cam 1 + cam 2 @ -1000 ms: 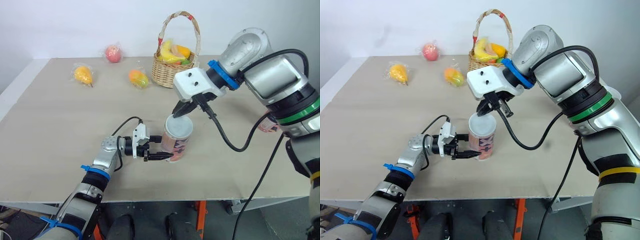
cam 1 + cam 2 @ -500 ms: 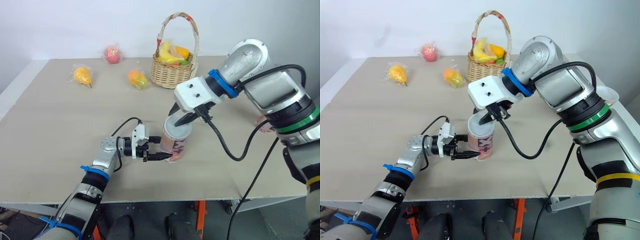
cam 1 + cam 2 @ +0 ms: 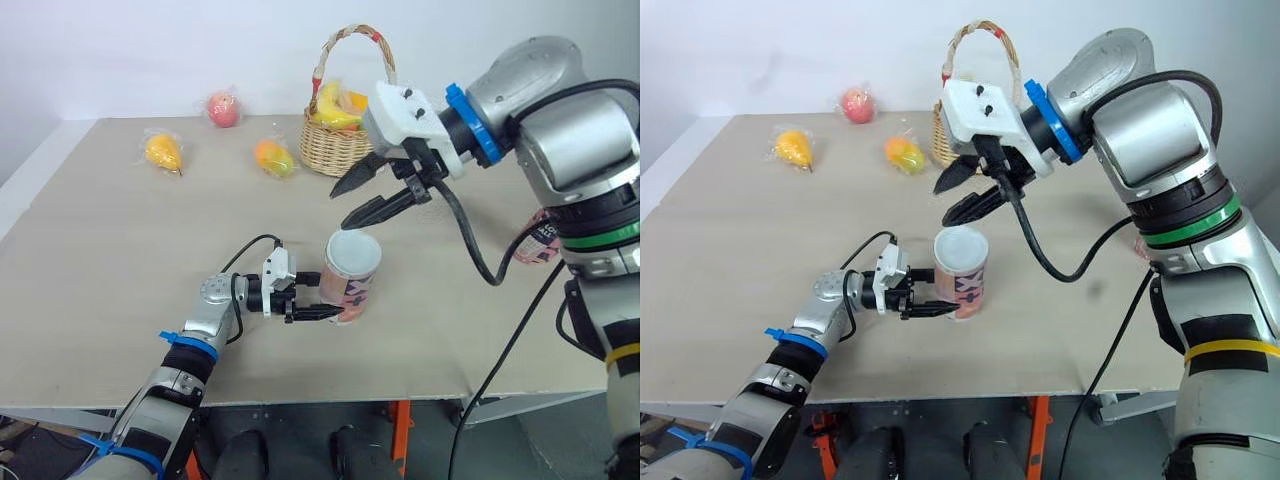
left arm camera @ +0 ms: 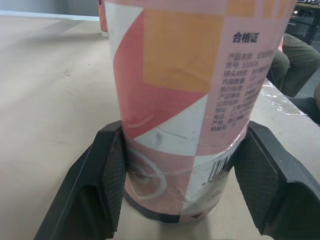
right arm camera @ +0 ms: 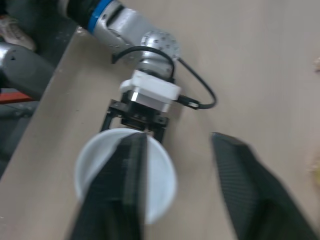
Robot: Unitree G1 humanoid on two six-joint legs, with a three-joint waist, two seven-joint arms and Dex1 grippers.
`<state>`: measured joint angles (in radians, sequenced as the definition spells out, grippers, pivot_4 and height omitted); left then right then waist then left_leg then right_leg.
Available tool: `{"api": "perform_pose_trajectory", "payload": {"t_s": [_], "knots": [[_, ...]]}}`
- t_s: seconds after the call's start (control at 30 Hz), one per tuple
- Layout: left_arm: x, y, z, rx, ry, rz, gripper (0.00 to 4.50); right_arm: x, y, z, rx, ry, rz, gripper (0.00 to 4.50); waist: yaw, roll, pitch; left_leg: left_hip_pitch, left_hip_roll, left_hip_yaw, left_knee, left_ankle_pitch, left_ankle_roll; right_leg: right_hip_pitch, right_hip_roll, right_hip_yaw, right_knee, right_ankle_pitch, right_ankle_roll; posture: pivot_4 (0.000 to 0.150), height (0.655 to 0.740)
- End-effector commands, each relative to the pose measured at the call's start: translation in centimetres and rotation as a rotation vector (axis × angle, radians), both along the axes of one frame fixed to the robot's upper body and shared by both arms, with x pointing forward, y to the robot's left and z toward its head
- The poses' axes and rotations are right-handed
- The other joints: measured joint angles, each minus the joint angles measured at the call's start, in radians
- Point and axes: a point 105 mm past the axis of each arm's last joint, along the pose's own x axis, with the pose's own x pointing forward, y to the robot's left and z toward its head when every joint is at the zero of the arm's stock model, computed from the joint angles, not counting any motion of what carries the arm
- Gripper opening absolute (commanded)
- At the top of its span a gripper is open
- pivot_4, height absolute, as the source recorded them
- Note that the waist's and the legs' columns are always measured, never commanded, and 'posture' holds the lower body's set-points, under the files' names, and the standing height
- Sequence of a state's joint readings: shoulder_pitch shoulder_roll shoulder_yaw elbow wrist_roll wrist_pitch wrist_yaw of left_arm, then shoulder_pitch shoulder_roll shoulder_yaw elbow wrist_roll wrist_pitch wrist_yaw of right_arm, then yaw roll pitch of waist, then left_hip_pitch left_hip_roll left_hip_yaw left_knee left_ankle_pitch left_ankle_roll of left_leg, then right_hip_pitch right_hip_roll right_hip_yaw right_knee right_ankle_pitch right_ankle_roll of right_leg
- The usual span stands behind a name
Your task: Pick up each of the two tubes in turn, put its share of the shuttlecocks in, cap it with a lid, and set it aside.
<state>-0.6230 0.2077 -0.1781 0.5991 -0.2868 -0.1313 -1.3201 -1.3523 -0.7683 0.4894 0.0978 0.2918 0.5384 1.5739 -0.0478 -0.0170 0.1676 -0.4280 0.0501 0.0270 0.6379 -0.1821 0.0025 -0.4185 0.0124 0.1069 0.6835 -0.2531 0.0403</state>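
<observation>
While the left gripper (image 3: 330, 313) clamps the capped tube (image 3: 353, 283), the right gripper (image 3: 342, 207) hangs above it, spread wide, empty.

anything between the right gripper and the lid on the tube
Nothing; in the left eye view the open right gripper hangs above the white lid on the tube, only air between.

Bright, even light falls from overhead on the table (image 3: 120, 250). Shadows are soft and faint: a thin one hugs the base of the tube (image 3: 352, 277), and small ones lie under the basket (image 3: 345, 140) and the fruit (image 3: 165, 150) near the far edge.
</observation>
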Motion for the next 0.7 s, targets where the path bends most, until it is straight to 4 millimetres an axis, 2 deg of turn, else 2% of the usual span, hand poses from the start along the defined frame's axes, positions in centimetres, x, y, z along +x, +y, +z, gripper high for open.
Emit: {"api": "perform_pose_trajectory", "payload": {"t_s": [0.03, 0.07, 0.27, 0.37, 0.63, 0.7], "knots": [[-0.2, 0.5, -2.0, 0.06, 0.063, 0.018, 2.94, -1.1, 0.0, 0.3, 0.004, 0.006, 0.051, 0.21, 0.0, 0.0, 0.0, 0.0, 0.0, 0.0, 0.0, 0.0, 0.0, 0.0, 0.0, 0.0, 0.0, 0.0, 0.0, 0.15, 0.7371], [-0.2, 0.5, -2.0, 0.061, 0.063, 0.018, 2.94, -1.1, -0.1, 0.1, 0.003, 0.012, 0.053, 0.06, 0.0, 0.0, 0.0, 0.0, 0.0, 0.0, 0.0, 0.0, 0.0, 0.0, 0.0, 0.0, 0.0, 0.0, 0.0, 0.15, 0.7371], [-0.2, 0.7, -2.1, 0.065, 0.063, 0.023, 2.94, -1.4, -0.1, -1.8, -0.033, 0.041, 0.068, 0.06, 0.0, 0.0, 0.0, 0.0, 0.0, 0.0, 0.0, 0.0, 0.0, 0.0, 0.0, 0.0, 0.0, 0.0, 0.0, 0.15, 0.7371], [-0.2, 0.7, -2.1, 0.064, 0.064, 0.023, 2.94, -0.9, 0.0, -3.1, -0.077, 0.03, 0.048, 0.06, 0.0, 0.0, 0.0, 0.0, 0.0, 0.0, 0.0, 0.0, 0.0, 0.0, 0.0, 0.0, 0.0, 0.0, 0.0, 0.15, 0.7371], [-0.2, 0.8, -2.0, 0.063, 0.066, 0.022, 2.94, 0.4, 0.7, -4.9, -0.119, 0.012, 0.032, 0.06, 0.0, 0.0, 0.0, 0.0, 0.0, 0.0, 0.0, 0.0, 0.0, 0.0, 0.0, 0.0, 0.0, 0.0, 0.0, 0.15, 0.7371], [-0.2, 0.8, -2.0, 0.062, 0.066, 0.025, 2.94, 0.8, 0.3, -7.1, -0.17, 0.033, 0.034, 0.06, 0.0, 0.0, -0.001, 0.001, 0.0, 0.0, 0.0, 0.0, 0.0, 0.0, 0.0, 0.0, 0.0, 0.0, 0.0, 0.15, 0.7371]]}}
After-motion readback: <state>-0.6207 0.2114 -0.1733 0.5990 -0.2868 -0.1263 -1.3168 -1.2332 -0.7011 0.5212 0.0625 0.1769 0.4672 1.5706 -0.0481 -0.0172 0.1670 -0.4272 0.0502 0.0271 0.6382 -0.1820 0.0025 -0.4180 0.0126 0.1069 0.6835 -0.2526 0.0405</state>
